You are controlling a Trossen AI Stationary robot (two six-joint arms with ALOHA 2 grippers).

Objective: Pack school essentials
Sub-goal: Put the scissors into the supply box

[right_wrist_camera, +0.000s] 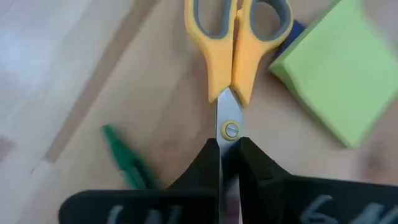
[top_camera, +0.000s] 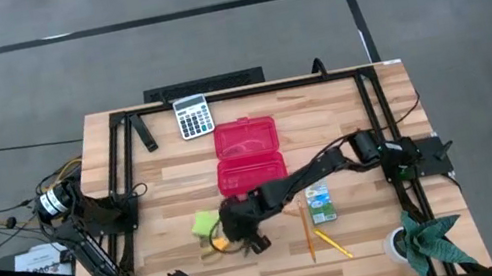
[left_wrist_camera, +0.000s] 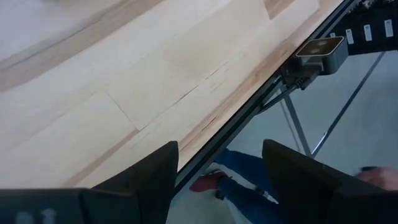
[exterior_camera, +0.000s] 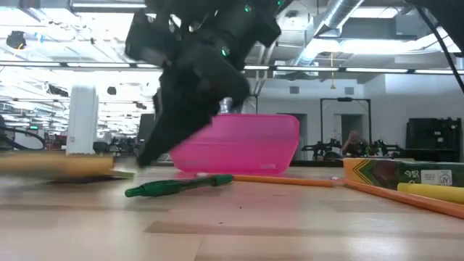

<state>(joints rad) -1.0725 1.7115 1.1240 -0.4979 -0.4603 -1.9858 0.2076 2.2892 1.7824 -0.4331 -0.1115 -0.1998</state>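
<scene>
Right gripper (right_wrist_camera: pixel 229 163) clamped on scissors (right_wrist_camera: pixel 231 46), red case (top_camera: pixel 249 155) open.

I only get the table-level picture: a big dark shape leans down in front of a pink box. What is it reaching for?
Observer: That is the right gripper. Its wrist camera shows it shut on the blades of yellow-handled scissors.
Visitor: Is anything lying next to the scissors?
Observer: A lime-green sticky-note pad lies right beside the handles.
Visitor: Is there a second arm somewhere?
Observer: Yes. From above, the left gripper waits at the edge of the table, on the left, with its fingers open.
</scene>
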